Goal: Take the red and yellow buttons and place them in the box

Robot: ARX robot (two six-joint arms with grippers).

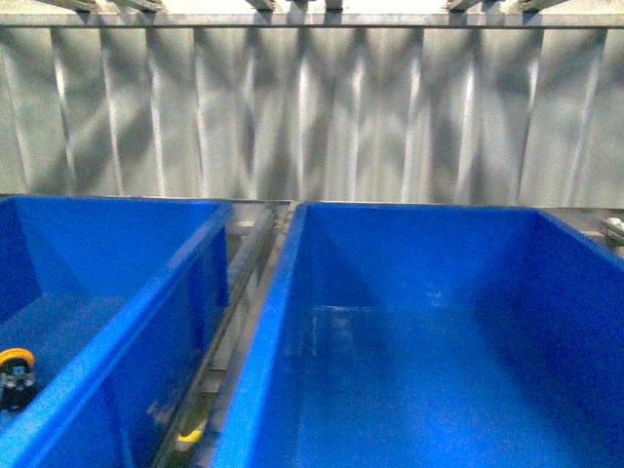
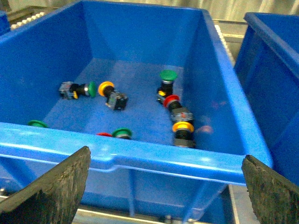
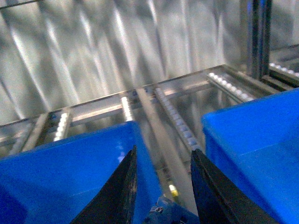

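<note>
Front view: 2 blue bins stand side by side; the right bin (image 1: 439, 370) shows only bare floor, and the left bin (image 1: 107, 322) holds a yellow button (image 1: 16, 366) at its near corner. Left wrist view looks into the left bin: 2 yellow buttons (image 2: 112, 94), (image 2: 183, 132), a red button (image 2: 175, 105) touching the second, green switches (image 2: 167, 81). Left gripper (image 2: 163, 186) spread wide, holding nothing. Right gripper (image 3: 161, 186) has its fingers narrowly parted above a blurred bluish object (image 3: 161, 215); whether it grips cannot be told.
</note>
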